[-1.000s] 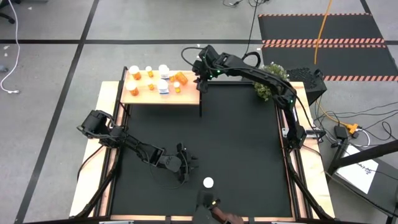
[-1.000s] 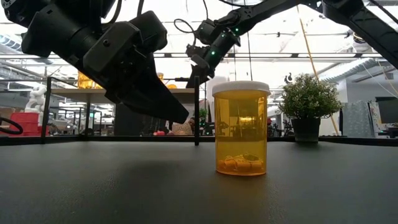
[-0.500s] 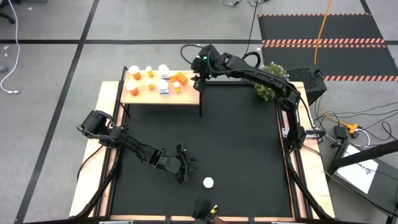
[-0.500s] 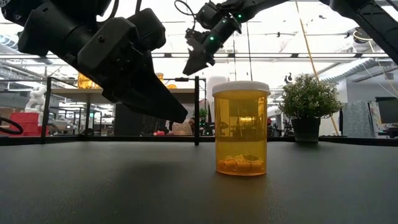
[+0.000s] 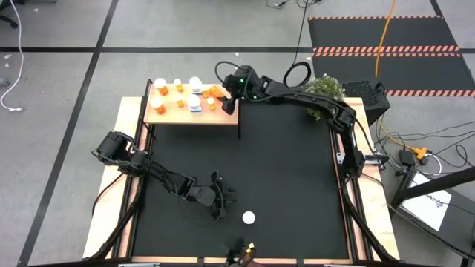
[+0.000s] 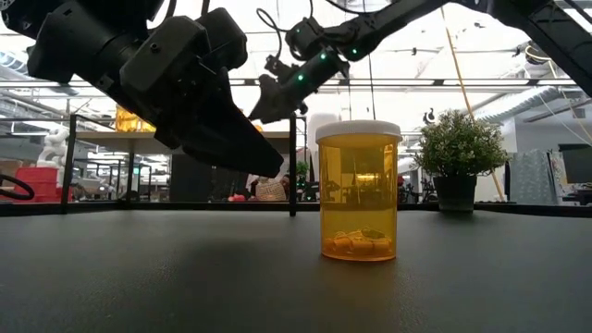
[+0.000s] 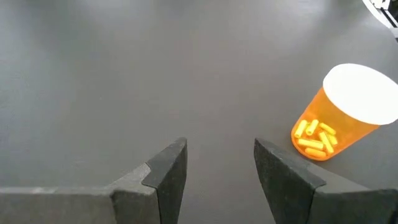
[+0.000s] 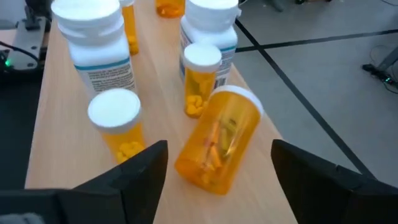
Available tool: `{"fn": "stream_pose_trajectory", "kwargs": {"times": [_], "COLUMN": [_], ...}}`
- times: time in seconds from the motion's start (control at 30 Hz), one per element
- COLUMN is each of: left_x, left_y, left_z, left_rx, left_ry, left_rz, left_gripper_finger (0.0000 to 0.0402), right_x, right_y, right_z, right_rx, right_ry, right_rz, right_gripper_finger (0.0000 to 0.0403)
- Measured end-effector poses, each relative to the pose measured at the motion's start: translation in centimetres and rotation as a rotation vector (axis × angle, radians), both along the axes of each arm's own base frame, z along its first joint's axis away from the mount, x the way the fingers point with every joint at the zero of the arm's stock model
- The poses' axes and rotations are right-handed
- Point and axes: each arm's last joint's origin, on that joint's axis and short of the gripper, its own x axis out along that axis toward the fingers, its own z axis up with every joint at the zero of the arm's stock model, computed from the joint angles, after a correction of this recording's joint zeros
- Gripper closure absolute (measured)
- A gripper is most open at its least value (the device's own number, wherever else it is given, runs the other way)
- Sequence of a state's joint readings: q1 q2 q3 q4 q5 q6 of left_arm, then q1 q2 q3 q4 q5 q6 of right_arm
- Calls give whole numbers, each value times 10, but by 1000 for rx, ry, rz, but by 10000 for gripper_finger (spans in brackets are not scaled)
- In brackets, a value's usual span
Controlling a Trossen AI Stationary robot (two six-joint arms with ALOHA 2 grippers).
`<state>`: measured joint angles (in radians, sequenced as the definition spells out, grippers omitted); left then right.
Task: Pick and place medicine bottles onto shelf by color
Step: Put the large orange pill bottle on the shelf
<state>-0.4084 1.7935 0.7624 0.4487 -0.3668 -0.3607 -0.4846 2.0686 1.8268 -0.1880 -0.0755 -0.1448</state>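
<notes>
1. Right gripper (image 8: 214, 163), jaws wide and empty, hangs over a tipped orange bottle (image 8: 219, 148) on the shelf (image 5: 172, 115).
2. Left gripper (image 7: 217, 171), half open and empty, is near the upright orange bottle (image 7: 339, 113) on the worktop (image 5: 289, 170).

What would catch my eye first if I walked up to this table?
Probably the lone orange bottle standing upright on the black mat, with the left gripper open just beside it. Then the wooden shelf at the far corner, crowded with orange and white bottles, where the right gripper hovers open over a tipped orange bottle.
</notes>
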Motion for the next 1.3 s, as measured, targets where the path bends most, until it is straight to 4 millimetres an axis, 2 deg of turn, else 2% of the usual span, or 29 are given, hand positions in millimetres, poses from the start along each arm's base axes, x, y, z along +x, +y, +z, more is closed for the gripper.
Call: {"fn": "stream_pose_trajectory", "kwargs": {"times": [0.17,0.37,0.63,0.97,1.07,1.3], "left_x": [0,0,0,1,1,1], "left_y": [0,0,0,0,0,0], "left_z": [0,0,1,2,2,1], "left_rx": [9,12,12,8,12,16], "left_ry": [-1,-2,-9,-19,-19,-16], "left_rz": [-5,-8,-9,-9,-11,-13], "left_gripper_finger": [215,215,215,215,215,215], "right_x": [-1,-2,-2,4,4,5], "right_y": [-1,-2,-3,-6,-6,-6], "right_z": [-16,-25,-26,-37,-37,-38], "right_rx": [9,25,38,42,36,49], "right_ry": [-32,-65,-83,-105,-108,-116], "right_rz": [-13,-29,-41,-47,-44,-51], "right_gripper_finger": [121,121,134,157,173,237]}}
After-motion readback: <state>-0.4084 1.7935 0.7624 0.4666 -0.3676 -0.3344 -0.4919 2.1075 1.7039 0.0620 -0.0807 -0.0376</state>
